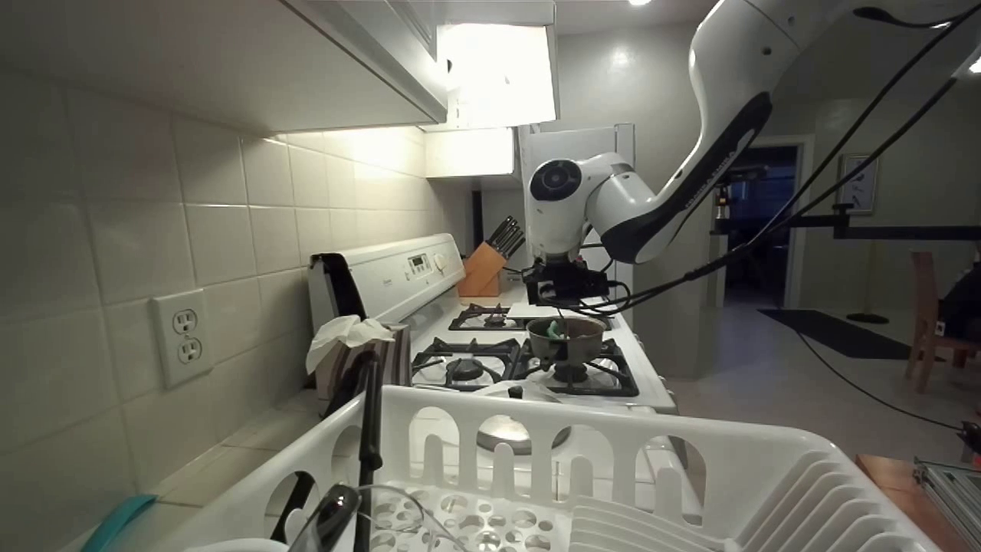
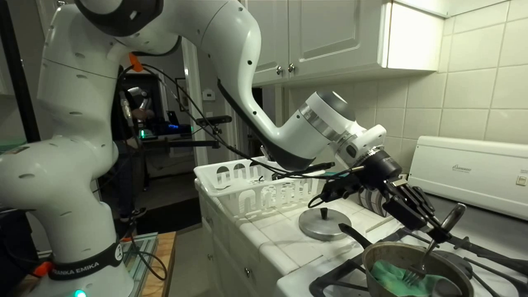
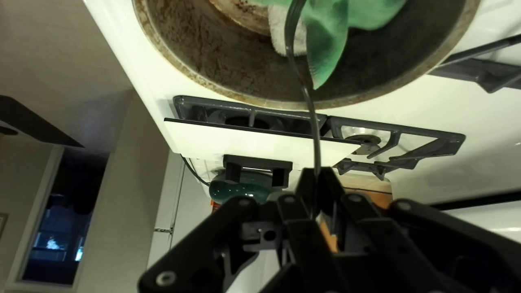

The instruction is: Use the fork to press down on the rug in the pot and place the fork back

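Note:
The small dark pot [image 1: 580,346] sits on a front burner of the stove, its handle raised toward the dish rack in an exterior view [image 2: 368,270]. A green cloth [image 2: 387,278] lies bunched in the pot; it also shows in the wrist view [image 3: 327,44]. My gripper [image 2: 440,234] is over the pot, shut on the fork [image 2: 455,215]. The fork slants down into the pot, and its tines are at the green cloth. Whether they press into it I cannot tell. In the wrist view the fork [image 3: 312,118] runs from the fingertips [image 3: 317,177]; its tines are out of frame.
Black grates [image 1: 467,360] surround the pot. A metal lid [image 2: 324,225] lies on the tiled counter beside the stove. A white dish rack [image 1: 490,410] stands beyond it. A knife block [image 1: 483,270] and a green rounded object [image 3: 240,189] are on the far side.

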`<action>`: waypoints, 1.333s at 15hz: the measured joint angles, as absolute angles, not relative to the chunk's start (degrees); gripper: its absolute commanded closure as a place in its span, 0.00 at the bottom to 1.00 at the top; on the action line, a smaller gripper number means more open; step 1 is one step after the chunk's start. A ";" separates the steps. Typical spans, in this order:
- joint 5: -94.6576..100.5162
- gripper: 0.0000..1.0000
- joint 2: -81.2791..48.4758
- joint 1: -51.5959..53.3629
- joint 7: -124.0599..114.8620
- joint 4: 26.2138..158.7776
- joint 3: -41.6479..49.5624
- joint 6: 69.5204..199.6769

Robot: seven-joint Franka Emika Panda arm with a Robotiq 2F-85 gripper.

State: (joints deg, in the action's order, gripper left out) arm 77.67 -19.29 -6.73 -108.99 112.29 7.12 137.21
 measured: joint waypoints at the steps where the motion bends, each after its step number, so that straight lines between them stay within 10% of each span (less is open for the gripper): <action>1: 78.53 0.98 -18.66 -6.32 -109.61 112.35 7.10 137.21; 20: 89.02 0.98 -20.32 -6.39 -115.78 112.17 6.97 135.03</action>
State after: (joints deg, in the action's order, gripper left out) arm 89.02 -20.32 -6.39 -115.78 112.17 6.97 135.03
